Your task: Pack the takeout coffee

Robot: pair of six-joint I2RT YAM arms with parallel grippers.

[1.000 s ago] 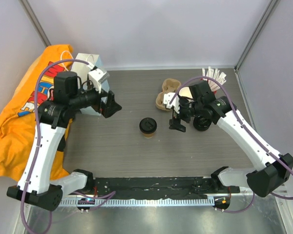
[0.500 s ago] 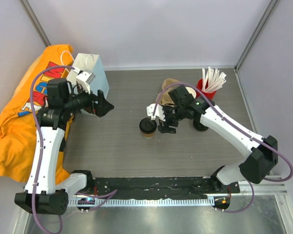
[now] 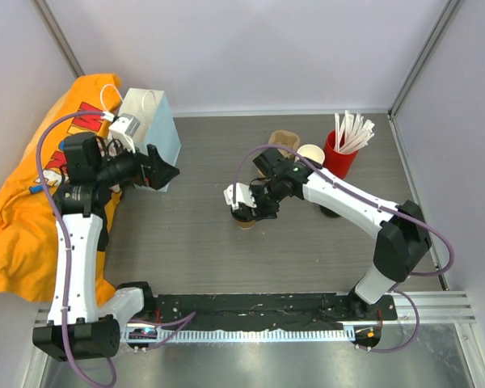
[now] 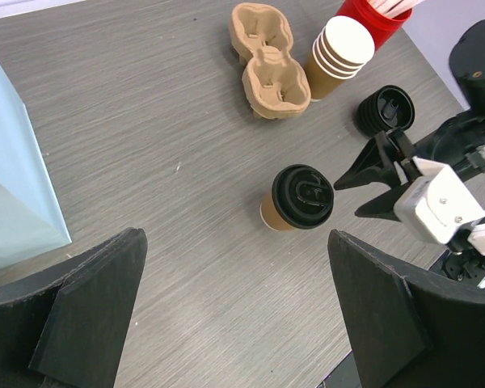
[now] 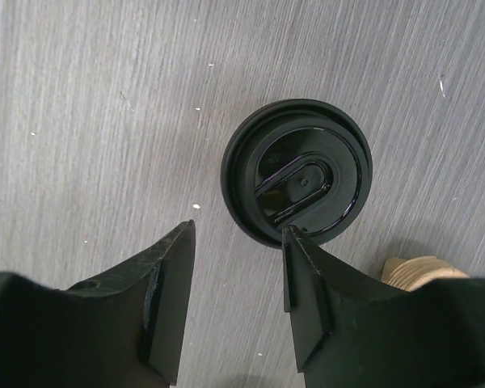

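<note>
The takeout coffee [image 4: 301, 196] is a brown paper cup with a black lid, standing upright at mid-table. From above, my right gripper [image 3: 244, 200] covers most of the cup [image 3: 244, 222]. In the right wrist view the lid [image 5: 299, 171] lies just past my right gripper [image 5: 239, 229]. The jaws are partly apart with only bare table between them, and one fingertip [image 5: 295, 242] overlaps the lid's rim. The left wrist view shows that gripper [image 4: 347, 200] beside the cup, pointing at it. My left gripper [image 3: 163, 171] hangs wide open and empty [image 4: 236, 236] near the bag.
A light blue paper bag [image 3: 149, 121] stands at the back left beside an orange cloth [image 3: 24, 202]. Behind the coffee are a cardboard cup carrier [image 4: 268, 56], a stack of lidless cups [image 4: 339, 56], a red cup of straws [image 4: 380, 12] and loose black lids [image 4: 385, 109].
My right arm swung left from the loose lids to the coffee cup, and its jaws narrowed. My left gripper drew back left toward the bag, still wide open.
</note>
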